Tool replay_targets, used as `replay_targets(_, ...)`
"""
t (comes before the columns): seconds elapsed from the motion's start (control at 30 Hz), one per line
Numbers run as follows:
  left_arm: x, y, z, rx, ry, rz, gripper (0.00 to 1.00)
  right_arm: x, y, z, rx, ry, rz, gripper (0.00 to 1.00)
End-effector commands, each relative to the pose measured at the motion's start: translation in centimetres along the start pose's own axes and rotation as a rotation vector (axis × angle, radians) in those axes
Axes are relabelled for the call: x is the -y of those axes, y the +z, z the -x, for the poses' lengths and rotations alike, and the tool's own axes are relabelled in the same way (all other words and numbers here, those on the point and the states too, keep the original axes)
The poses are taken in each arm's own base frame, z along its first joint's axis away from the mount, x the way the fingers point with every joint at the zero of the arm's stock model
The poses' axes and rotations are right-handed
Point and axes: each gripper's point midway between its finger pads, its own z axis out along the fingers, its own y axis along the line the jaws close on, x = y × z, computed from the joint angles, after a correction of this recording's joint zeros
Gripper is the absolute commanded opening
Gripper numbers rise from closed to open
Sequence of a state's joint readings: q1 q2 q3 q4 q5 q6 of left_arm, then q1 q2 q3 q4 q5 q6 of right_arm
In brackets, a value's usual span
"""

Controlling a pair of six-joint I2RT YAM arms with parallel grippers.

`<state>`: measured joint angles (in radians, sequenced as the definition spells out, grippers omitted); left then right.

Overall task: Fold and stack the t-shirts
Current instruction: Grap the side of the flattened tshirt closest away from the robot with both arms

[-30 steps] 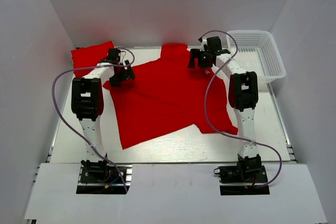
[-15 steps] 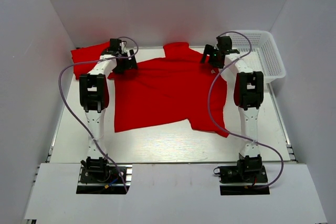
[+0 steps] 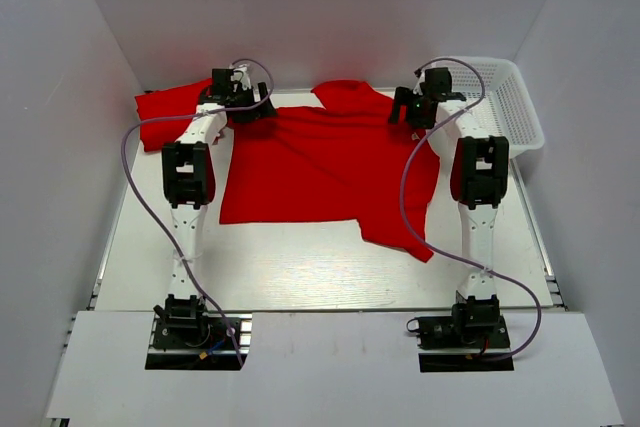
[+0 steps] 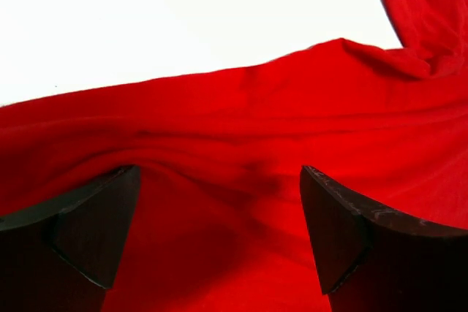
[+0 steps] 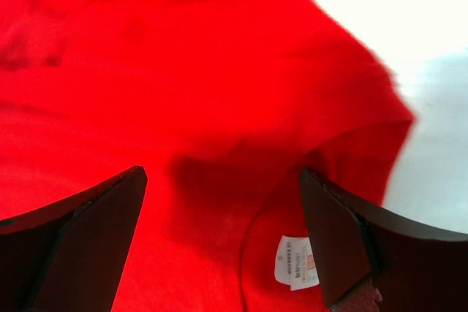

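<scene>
Red t-shirt (image 3: 320,172) flat on table (image 3: 300,267) | I see left gripper (image 4: 219,169) spread over it | right gripper (image 5: 223,171) spread too.

The only print in view is on a small white label (image 5: 296,262) on the red shirt (image 5: 183,93). It lies between the fingers of the right claw (image 5: 221,174), close to the inner face of the finger on the right of the wrist view. Its tiny lines of lettering (plus a small orange mark) are too blurred to read.
</scene>
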<state>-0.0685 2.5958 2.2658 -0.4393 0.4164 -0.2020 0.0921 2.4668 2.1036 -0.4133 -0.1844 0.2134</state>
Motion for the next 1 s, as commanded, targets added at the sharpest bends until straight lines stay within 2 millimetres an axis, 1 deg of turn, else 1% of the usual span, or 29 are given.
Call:
replay_targets(0.0, 2.8, -2.6, 3.8, 0.069, 0.07, -0.062, 1.0, -5.4, -4.8, 4.5, 0.107, -0.247, 0.137, 0.9)
replay_targets(0.03, 3.2, -3.3, 4.2, 0.076, 0.084, -0.063, 1.0, -7.5, -6.5, 5.0, 0.128, -0.291, 0.16, 0.9)
replay_targets(0.07, 3.2, -3.8, 3.6, 0.06, 0.077, -0.06, 1.0, -7.8, -6.9, 5.2, 0.139, -0.332, 0.157, 0.9)
replay_targets(0.1, 4.6, -6.0, 5.2, 0.093, 0.093, -0.066, 1.0, -8.4, -7.3, 5.1, 0.143, -0.348, 0.155, 0.9)
replay_targets(0.13, 4.5, -6.5, 4.1, 0.068, 0.091, -0.061, 1.0, -10.0, -8.9, 5.0, 0.157, -0.385, 0.171, 0.9)
replay_targets(0.17, 5.3, -7.4, 3.8, 0.06, 0.104, -0.056, 1.0, -10.4, -9.5, 5.1, 0.166, -0.395, 0.176, 0.9)
replay_targets(0.2, 6.2, -9.4, 3.4, 0.038, 0.112, -0.024, 1.0, -11.2, -10.7, 4.6, 0.165, -0.417, 0.179, 0.9)
replay_targets(0.23, 6.3, -10.5, 2.9, 0.021, 0.104, -0.005, 1.0, -11.8, -10.2, 3.5, 0.142, -0.428, 0.183, 0.9)
replay_targets(0.27, 6.6, -11.5, 2.4, 0.004, 0.097, -0.002, 1.0, -12.9, -12.3, 4.3, 0.18, -0.445, 0.195, 0.9)
replay_targets(0.3, 6.8, -12.6, 1.8, -0.01, 0.075, 0.009, 1.0, -12.8, -12.2, 3.0, 0.154, -0.447, 0.184, 0.9)
replay_targets(0.33, 7.3, -14.6, 0.4, -0.024, 0.039, 0.022, 1.0, -13.1, -11.9, 1.4, 0.123, -0.456, 0.187, 0.9)
replay_targets(0.37, 7.3, -15.7, -0.6, -0.032, 0.013, 0.046, 1.0, -13.3, -13.4, 1.0, 0.132, -0.457, 0.186, 0.9)
replay_targets(0.4, 6.6, -16.8, -1.3, -0.025, -0.014, 0.108, 1.0, -13.8, -13.6, 0.2, 0.128, -0.463, 0.196, 0.9)
replay_targets(0.43, 5.5, -17.3, -5.4, -0.09, -0.095, 0.163, 1.0, -13.7, -13.4, -1.1, 0.109, -0.455, 0.191, 0.9)
replay_targets(0.47, 4.7, -19.6, -7.5, -0.086, -0.126, 0.241, 1.0, -14.2, -14.7, -1.4, 0.139, -0.45, 0.2, 0.9)
replay_targets(0.5, 5.3, -21.3, -5.9, -0.02, -0.139, 0.262, 1.0, -14.3, -15.1, -1.9, 0.141, -0.449, 0.203, 0.9)
replay_targets(0.53, 4.3, -21.8, -9.8, -0.073, -0.201, 0.307, 1.0, -13.4, -15.0, -4.7, 0.094, -0.419, 0.187, 0.9)
replay_targets(0.57, 4.0, -22.7, -10.8, -0.062, -0.209, 0.336, 1.0, -13.5, -15.4, -4.9, 0.113, -0.41, 0.192, 0.9)
replay_targets(0.6, 3.9, -24.3, -12.9, -0.066, -0.221, 0.355, 1.0, -14.3, -16.9, -4.2, 0.166, -0.394, 0.207, 0.9)
replay_targets(0.63, 3.7, -25.2, -14.2, -0.081, -0.24, 0.384, 1.0, -13.9, -17.8, -5.3, 0.171, -0.382, 0.199, 0.9)
replay_targets(0.67, 2.9, -26.2, -15.3, -0.076, -0.267, 0.445, 1.0, -12.8, -17.5, -6.8, 0.15, -0.339, 0.159, 0.9)
replay_targets(0.7, 2.0, -26.9, -18.4, -0.127, -0.292, 0.497, 1.0, -13.2, -19.8, -5.3, 0.229, -0.335, 0.157, 0.9)
replay_targets(0.73, 2.0, -27.9, -18.6, -0.099, -0.299, 0.512, 1.0, -12.3, -19.8, -6.7, 0.213, -0.304, 0.134, 0.9)
replay_targets(0.77, 1.7, -28.2, -19.6, -0.101, -0.325, 0.53, 1.0, -11.1, -19.6, -7.6, 0.211, -0.271, 0.087, 0.9)
replay_targets(0.8, 0.9, -28.3, -21.7, -0.127, -0.354, 0.551, 1.0, -11.0, -20.8, -7.5, 0.248, -0.265, 0.088, 0.9)
replay_targets(0.87, 0.7, -28.3, -22.2, -0.105, -0.359, 0.555, 1.0, -10.5, -21.2, -7.8, 0.263, -0.234, 0.064, 0.9)
replay_targets(0.9, 0.5, -27.9, -22.4, -0.087, -0.356, 0.549, 1.0, -10.0, -21.5, -8.7, 0.259, -0.226, 0.054, 0.9)
replay_targets(0.93, 0.6, -27.3, -21.9, -0.061, -0.353, 0.523, 1.0, -9.8, -22.0, -8.7, 0.276, -0.214, 0.047, 0.9)
replay_targets(0.97, 0.5, -27.0, -21.6, -0.049, -0.351, 0.518, 1.0, -9.7, -21.9, -9.1, 0.267, -0.212, 0.044, 0.9)
